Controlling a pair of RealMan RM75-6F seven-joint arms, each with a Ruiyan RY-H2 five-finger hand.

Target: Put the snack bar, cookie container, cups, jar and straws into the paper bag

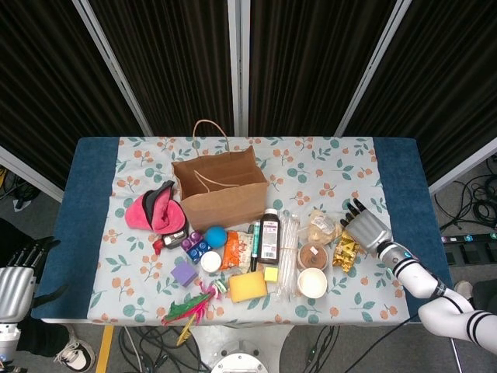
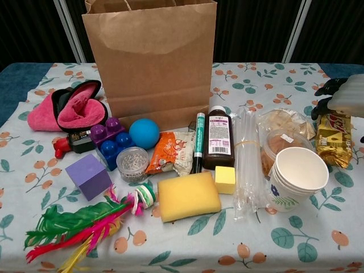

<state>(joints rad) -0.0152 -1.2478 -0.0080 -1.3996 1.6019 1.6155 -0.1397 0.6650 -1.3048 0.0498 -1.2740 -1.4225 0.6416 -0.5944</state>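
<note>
The brown paper bag [image 1: 221,194] [image 2: 151,62] stands open at mid-table. In front of it to the right lie the clear straws [image 2: 245,162], the cookie container [image 2: 276,142] and the stacked paper cups [image 2: 297,177]. A small clear jar [image 2: 132,163] sits by the blue ball. The gold snack bar [image 1: 344,253] [image 2: 333,142] lies at the right. My right hand [image 1: 366,230] [image 2: 348,94] hovers over the bar's far end with fingers spread, holding nothing. My left hand [image 1: 14,278] hangs open off the table's left edge.
A pink cloth [image 2: 71,111], purple blocks [image 2: 108,139], blue ball [image 2: 143,133], brown bottle [image 2: 219,139], yellow sponge [image 2: 189,195], orange packet [image 2: 169,153] and coloured feathers [image 2: 74,224] crowd the table in front of the bag. A crinkled snack pouch [image 2: 282,121] lies behind the cookie container.
</note>
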